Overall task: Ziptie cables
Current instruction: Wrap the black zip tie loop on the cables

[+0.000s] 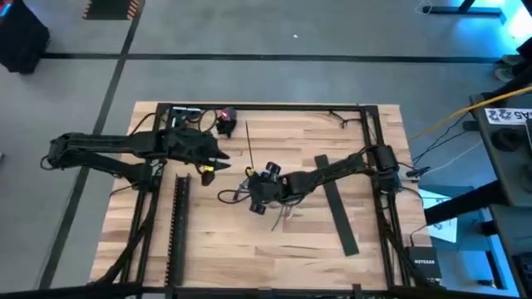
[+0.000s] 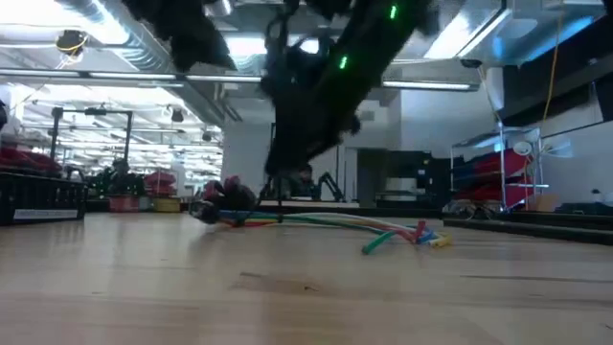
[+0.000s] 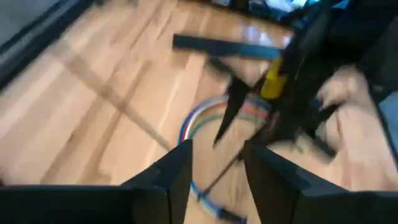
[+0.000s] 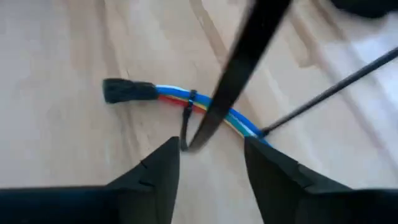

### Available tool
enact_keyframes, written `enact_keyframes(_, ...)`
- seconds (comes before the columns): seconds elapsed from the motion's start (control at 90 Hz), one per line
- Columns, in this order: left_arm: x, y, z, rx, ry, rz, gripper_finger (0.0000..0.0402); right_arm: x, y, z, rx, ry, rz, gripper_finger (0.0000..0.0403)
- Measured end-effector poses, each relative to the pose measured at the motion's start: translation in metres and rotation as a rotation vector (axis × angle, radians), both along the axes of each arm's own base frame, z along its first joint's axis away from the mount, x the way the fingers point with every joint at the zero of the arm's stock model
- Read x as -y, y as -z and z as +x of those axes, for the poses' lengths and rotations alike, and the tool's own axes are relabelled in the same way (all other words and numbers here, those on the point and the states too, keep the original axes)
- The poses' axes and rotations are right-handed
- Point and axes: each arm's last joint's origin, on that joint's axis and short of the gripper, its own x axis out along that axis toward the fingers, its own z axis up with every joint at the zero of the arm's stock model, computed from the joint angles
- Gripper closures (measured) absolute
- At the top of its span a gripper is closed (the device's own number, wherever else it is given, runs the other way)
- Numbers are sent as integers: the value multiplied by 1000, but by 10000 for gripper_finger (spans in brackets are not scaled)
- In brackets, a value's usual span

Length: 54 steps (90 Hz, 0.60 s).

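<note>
The cables (image 4: 168, 94) are a bundle of blue, red, yellow and white wires lying on the wooden table, also seen as the cables (image 1: 235, 196), with one end in a black sleeve (image 4: 127, 90). A thin black zip tie (image 4: 190, 99) circles them, its tail pointing toward my right gripper (image 4: 211, 155). That gripper hovers open just over the bundle, mid-table (image 1: 259, 193). My left gripper (image 3: 217, 168) is open, left of the cables (image 1: 218, 159). A thin dark strip (image 3: 217, 174) runs through its gap. A blurred dark bar (image 4: 239, 62) crosses the right wrist view.
A long flat black bar (image 1: 337, 203) lies right of centre. A black rail (image 1: 179, 224) runs along the left side. A thin straight strip (image 1: 248, 141) and a red-and-black object (image 1: 224, 118) sit toward the far edge. A small yellow piece (image 1: 206, 169) is part of my left gripper.
</note>
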Motion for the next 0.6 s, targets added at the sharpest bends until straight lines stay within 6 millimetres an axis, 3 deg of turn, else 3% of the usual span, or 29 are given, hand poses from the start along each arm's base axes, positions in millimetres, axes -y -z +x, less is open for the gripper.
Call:
enact_keyframes(0.333, 4, 43, 3, -150, -57, -93, 255, 12, -77, -62, -155, -140, 93, 217)
enact_keyframes(0.411, 5, 44, 5, -141, -59, -99, 256, 17, -93, -76, -158, -162, 81, 217)
enact_keyframes(0.6, 4, 54, 17, -144, -105, -146, 256, 40, -115, -116, -102, -144, 53, 217)
